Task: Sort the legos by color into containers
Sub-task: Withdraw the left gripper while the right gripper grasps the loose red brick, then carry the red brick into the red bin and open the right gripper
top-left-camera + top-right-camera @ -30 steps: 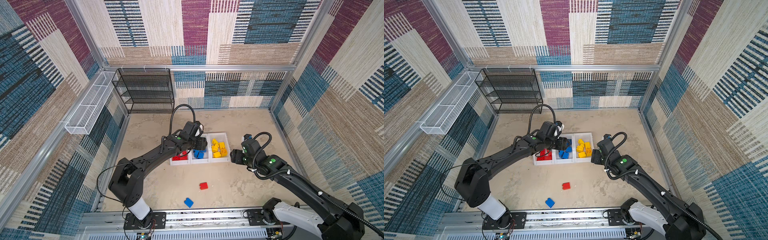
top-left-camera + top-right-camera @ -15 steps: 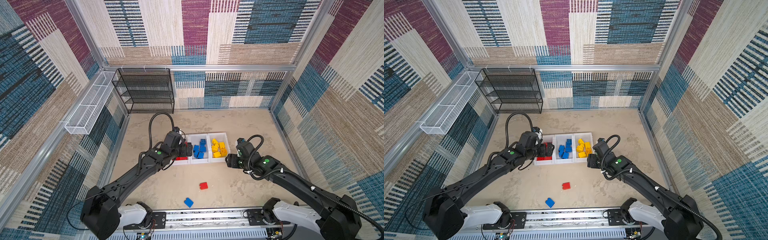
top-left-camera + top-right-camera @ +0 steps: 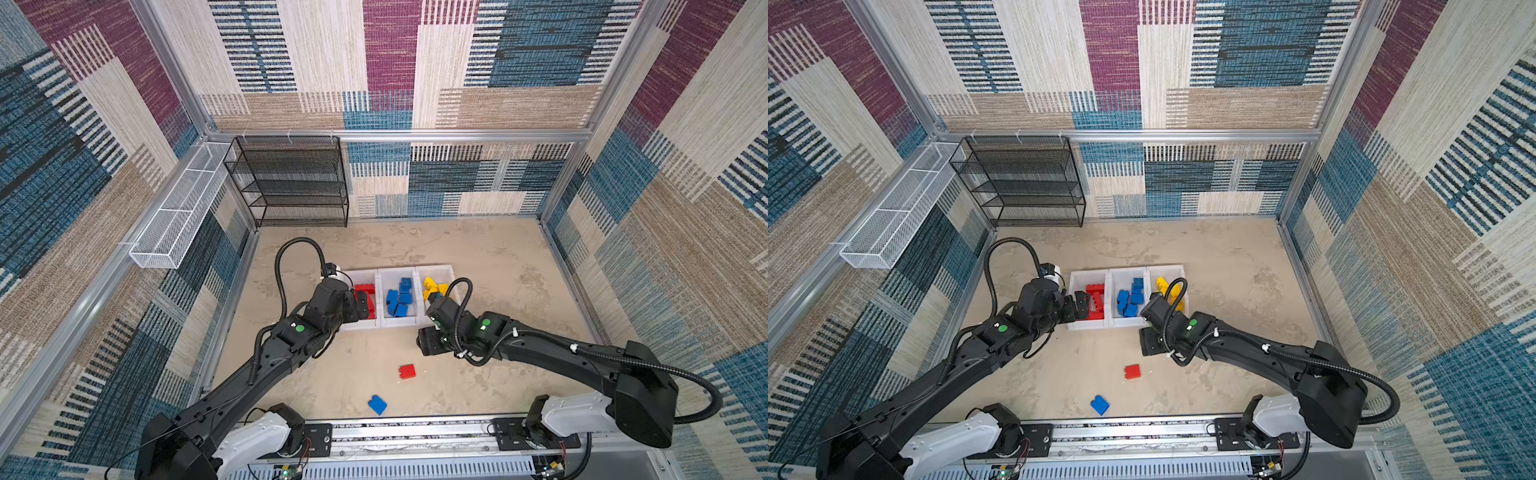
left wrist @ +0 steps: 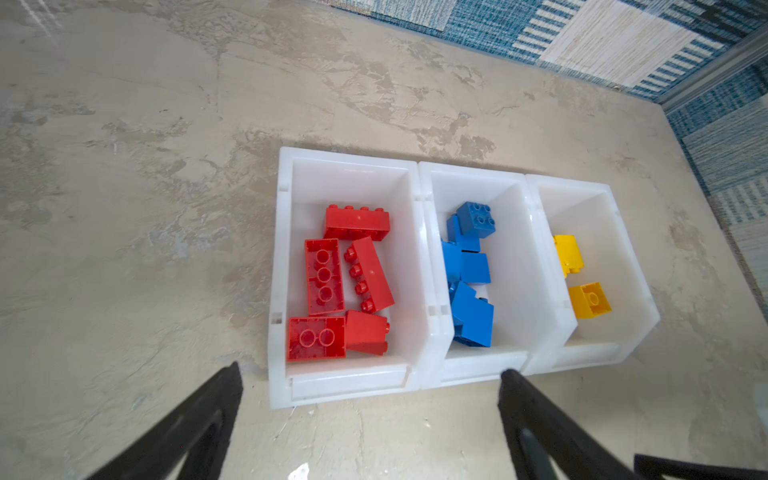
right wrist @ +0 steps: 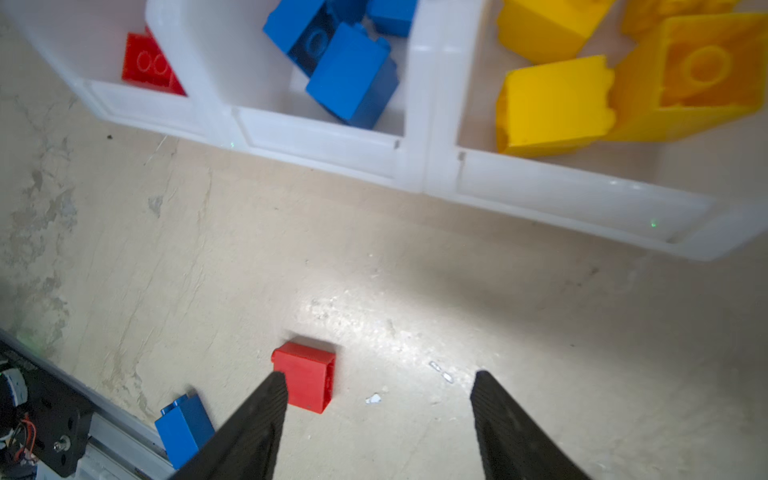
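Three white containers (image 3: 392, 276) (image 3: 1125, 276) (image 4: 349, 384) (image 5: 316, 145) stand joined in a row. Red legos (image 3: 365, 291) (image 4: 349, 282) fill the left one, blue legos (image 3: 400, 297) (image 4: 469, 266) the middle, yellow legos (image 3: 432, 286) (image 5: 557, 104) the right. A loose red brick (image 3: 407, 371) (image 3: 1133, 371) (image 5: 305, 380) and a loose blue brick (image 3: 377, 404) (image 3: 1099, 404) (image 5: 185, 428) lie on the floor in front. My left gripper (image 3: 363, 305) (image 4: 372, 370) hangs open and empty at the red bin's front edge. My right gripper (image 5: 379, 375) is open above the floor, one finger beside the red brick.
A black mesh shelf rack (image 3: 291, 183) stands at the back left and a white wire basket (image 3: 178, 216) hangs on the left wall. A metal rail (image 3: 415, 432) runs along the front edge, close to the loose blue brick. Patterned walls enclose the floor.
My left gripper has drawn back from over the bins toward the front left, and its jaws have opened wide. The right gripper has moved from beside the yellow bin toward the loose red brick.
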